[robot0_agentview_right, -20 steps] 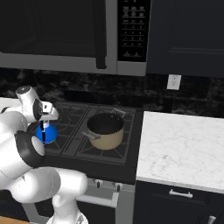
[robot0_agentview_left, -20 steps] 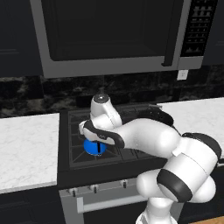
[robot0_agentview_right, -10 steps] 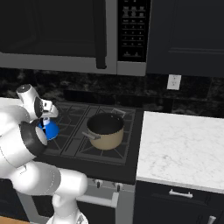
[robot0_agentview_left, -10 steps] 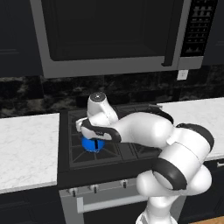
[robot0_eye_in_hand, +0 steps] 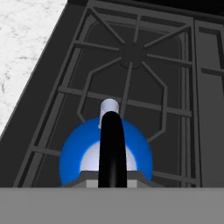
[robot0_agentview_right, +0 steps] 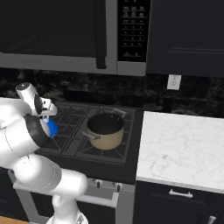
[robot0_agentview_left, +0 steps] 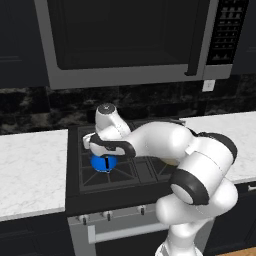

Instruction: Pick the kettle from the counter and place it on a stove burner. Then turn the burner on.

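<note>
Small bright blue cone-shaped kettle (robot0_agentview_left: 104,163) mostly visible below the white gripper in the left base view; a sliver of blue (robot0_agentview_right: 52,128) beside the arm in the right base view. Lower part cut off at the hand view's bottom, thin black arched handle (robot0_eye_in_hand: 112,148) running out of sight there. Gripper fingertips hidden behind wrist and kettle. Kettle base on the black cast-iron grate (robot0_eye_in_hand: 131,94) or above it: impossible to tell.
</note>
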Tool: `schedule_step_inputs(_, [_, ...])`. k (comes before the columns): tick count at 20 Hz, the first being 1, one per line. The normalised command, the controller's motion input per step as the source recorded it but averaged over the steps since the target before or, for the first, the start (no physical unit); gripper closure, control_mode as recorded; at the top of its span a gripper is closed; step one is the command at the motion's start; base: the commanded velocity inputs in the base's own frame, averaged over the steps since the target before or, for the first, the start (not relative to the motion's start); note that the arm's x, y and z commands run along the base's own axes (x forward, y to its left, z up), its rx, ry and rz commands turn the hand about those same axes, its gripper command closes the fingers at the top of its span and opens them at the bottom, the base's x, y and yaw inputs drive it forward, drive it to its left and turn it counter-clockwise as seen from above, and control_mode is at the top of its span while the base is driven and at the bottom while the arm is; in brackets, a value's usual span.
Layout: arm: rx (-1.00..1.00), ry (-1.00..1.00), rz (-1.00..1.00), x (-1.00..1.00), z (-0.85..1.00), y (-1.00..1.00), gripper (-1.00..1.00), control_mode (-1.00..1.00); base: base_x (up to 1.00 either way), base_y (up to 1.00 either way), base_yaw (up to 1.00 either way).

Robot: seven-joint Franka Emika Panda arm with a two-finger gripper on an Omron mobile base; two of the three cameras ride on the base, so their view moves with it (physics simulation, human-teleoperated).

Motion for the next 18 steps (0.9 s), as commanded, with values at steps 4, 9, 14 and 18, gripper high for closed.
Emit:
schedule_step_inputs(4, [0.0,0.0,0.0,0.0,-0.33,0.0,1.0,-1.0,0.0,0.0,0.0])
schedule_step_inputs(9, [0.0,0.0,0.0,0.0,-0.11,0.0,1.0,-1.0,0.0,0.0,0.0])
schedule_step_inputs(14, [0.0,0.0,0.0,0.0,0.0,0.0,1.0,-1.0,0.0,0.0,0.0])
schedule_step_inputs(18, [0.0,-0.05,-0.03,-0.03,0.0,-0.08,1.0,-1.0,0.0,0.0,0.0])
